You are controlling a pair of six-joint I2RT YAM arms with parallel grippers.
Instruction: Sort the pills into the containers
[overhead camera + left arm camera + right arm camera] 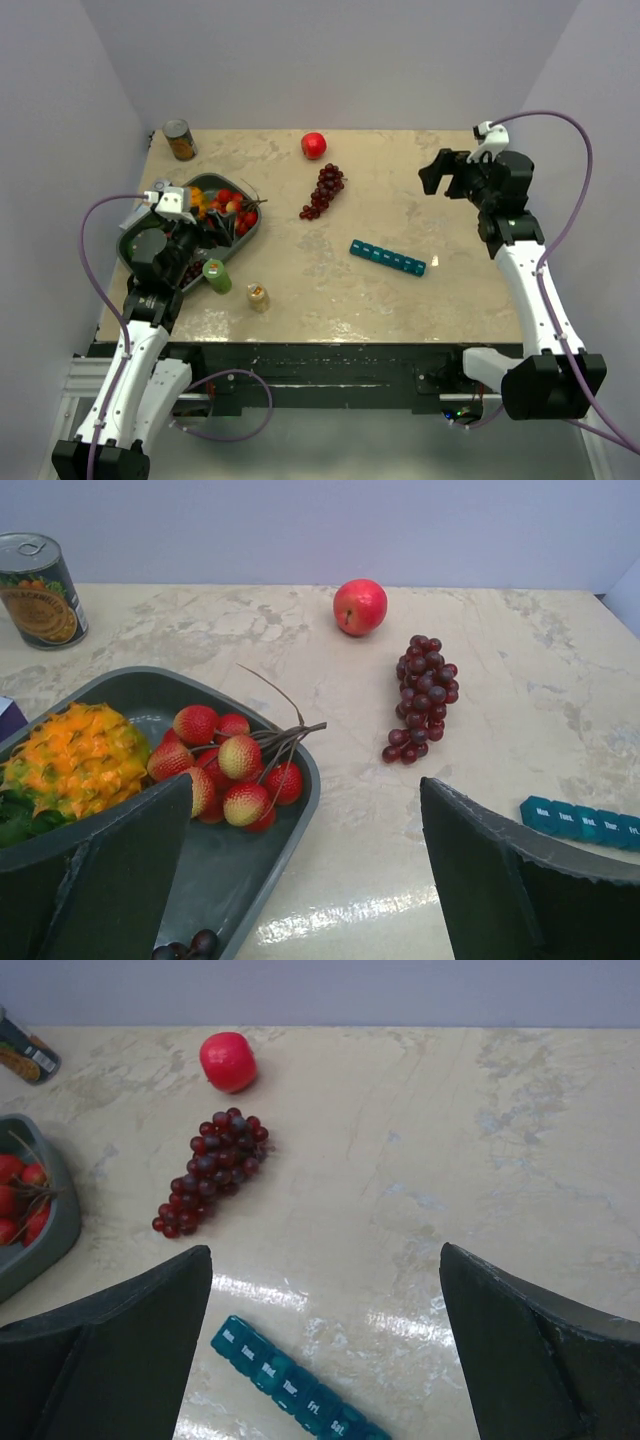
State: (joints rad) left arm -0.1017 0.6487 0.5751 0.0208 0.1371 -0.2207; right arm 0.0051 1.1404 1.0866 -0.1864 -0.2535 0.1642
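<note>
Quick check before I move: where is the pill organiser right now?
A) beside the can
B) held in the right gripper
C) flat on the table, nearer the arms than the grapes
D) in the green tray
C: the organiser lies flat on the table, to the near right of the grapes, with nothing touching it.

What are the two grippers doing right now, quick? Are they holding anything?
Left gripper: open, holding nothing.
Right gripper: open, holding nothing.
</note>
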